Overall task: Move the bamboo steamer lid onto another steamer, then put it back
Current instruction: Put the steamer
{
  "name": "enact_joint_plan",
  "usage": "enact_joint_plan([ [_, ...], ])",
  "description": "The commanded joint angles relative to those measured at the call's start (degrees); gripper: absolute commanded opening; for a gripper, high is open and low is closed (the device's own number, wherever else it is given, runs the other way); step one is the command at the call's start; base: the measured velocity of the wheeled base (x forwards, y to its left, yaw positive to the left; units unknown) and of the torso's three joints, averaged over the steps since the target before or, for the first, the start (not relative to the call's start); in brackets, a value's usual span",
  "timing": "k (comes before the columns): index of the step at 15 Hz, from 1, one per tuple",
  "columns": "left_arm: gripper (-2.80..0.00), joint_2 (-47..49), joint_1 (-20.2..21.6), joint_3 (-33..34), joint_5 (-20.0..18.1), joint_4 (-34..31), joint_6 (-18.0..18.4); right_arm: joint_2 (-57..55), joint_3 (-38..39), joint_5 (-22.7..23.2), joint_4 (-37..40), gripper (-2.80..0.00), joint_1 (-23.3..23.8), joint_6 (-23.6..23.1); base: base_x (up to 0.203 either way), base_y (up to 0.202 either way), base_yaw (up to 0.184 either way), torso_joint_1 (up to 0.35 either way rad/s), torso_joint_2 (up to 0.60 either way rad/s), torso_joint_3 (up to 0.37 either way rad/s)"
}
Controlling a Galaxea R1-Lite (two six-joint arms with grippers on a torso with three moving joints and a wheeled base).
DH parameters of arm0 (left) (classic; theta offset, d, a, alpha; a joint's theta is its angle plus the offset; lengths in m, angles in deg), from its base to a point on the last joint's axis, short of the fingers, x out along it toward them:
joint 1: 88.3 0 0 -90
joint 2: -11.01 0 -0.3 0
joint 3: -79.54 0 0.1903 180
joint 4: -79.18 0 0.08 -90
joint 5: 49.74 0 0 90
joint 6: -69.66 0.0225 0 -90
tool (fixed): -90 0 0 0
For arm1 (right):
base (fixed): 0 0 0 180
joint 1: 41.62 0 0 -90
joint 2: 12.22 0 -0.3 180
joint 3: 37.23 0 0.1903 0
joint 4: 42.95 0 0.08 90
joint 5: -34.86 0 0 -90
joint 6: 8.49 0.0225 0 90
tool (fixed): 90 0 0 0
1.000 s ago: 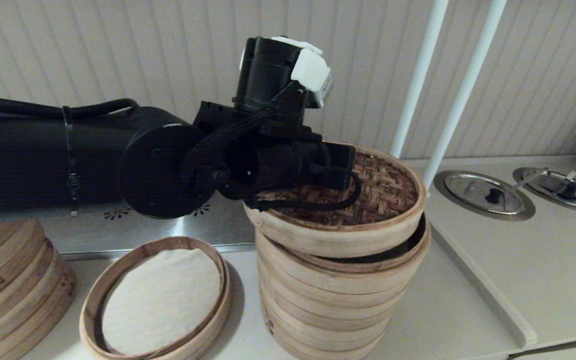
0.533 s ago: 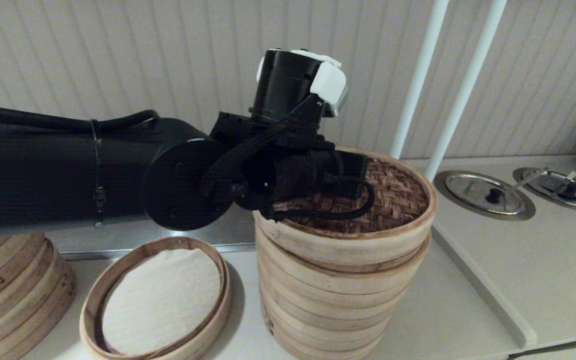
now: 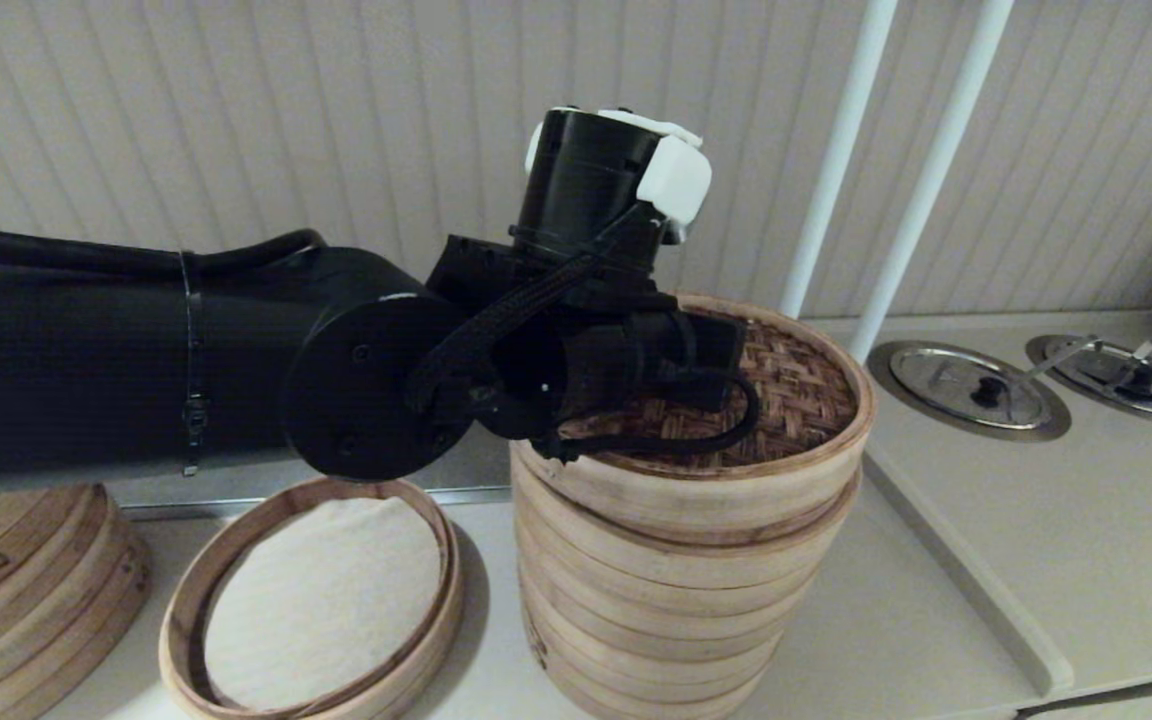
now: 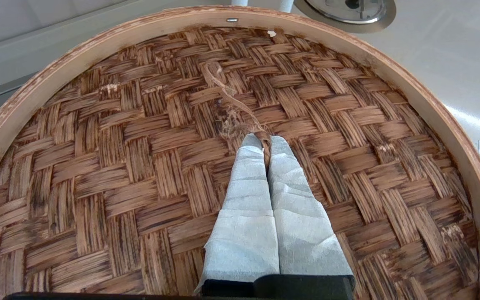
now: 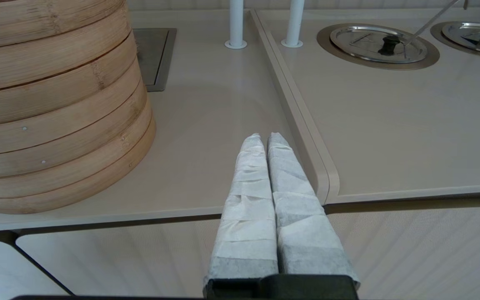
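Bamboo steamer lid [image 3: 786, 400] sits centre-right of the head view, on top of the tall steamer stack [image 3: 666, 600], i.e. on the other steamer. Lid rim looks slightly askew on the top tier, not quite flush, a dark seam visible at the front right. So leg one of the task (lid onto the other steamer) looks all but done, judging by how it lies.

Left gripper [image 4: 265, 141] is over the lid's middle. In the left wrist view its wrapped fingers [image 4: 244, 196] are pinched together on the small fibre loop handle [image 4: 231, 100] at the centre of the dark woven top; a bit of the loop shows between the tips. So it's clamped on the lid's handle, not let go yet. In the head view the left arm comes in from the left edge and hides approx. the left third of the lid.

Right gripper [image 5: 265, 141] is parked low, off the counter's front edge; right wrist view shows its fingers pressed together, holding nothing, w/ the stack's lower tiers in the upper left of that frame.

Left to do, as I read it: lift the lid again and put it back. Likely home is the low ring tray w/ white cloth liner [image 3: 321, 590], lower left of the head view, uncovered, just beside the stack. Can't confirm that's where it belongs.

Also there: another steamer stack w/ triangle marks [image 3: 26, 570] at the lower-left edge, and two round steel lids [image 3: 971, 385] set in the counter at right.
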Motion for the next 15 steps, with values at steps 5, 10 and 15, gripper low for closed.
enact_joint_plan([
  [5,-2.80,-1.5,-0.1,0.1,0.2,-0.2,0.4,0.0,0.2,0.0,0.0,-2.80,0.0,0.0,0.000,0.000,0.000,0.000,0.00,0.000],
  [10,-2.80,-1.5,-0.1,0.1,0.3,-0.2,0.8,0.0,0.2,0.0,0.0,-2.80,0.0,0.0,0.000,0.000,0.000,0.000,0.00,0.000],
  [15,-2.80,-1.1,-0.4,1.1,0.2,-0.1,1.0,0.0,0.2,0.0,0.0,-2.80,0.0,0.0,0.000,0.000,0.000,0.000,0.00,0.000],
])
